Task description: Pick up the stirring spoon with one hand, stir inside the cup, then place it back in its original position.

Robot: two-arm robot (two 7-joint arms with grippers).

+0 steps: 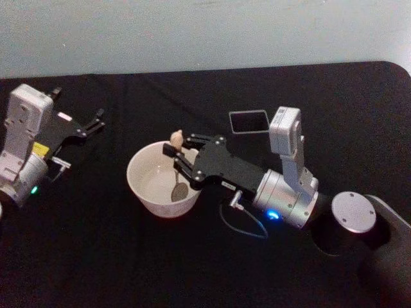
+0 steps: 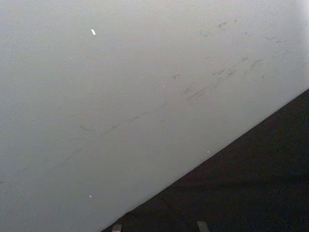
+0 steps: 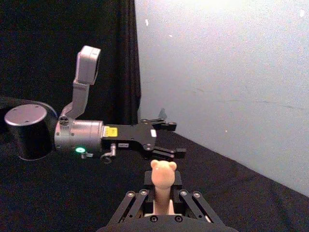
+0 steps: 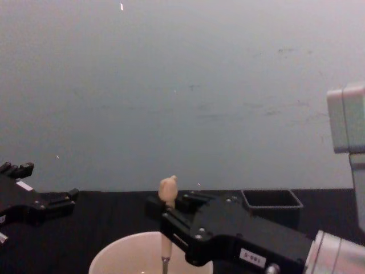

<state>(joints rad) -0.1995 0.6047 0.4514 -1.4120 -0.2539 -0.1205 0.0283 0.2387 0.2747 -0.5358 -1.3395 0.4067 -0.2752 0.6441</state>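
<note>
Stirring spoon: likely light, stiff, slick-shafted; stands upright in the cup at mid-counter, right gripper fingers pinching its cream handle below the bear head, the surest hold; left gripper idle near the left edge, fingers spread.

No text is showing legibly. A white label is sitting on the right gripper and a yellow label on the left gripper, both carrying print too small to make out.
</note>
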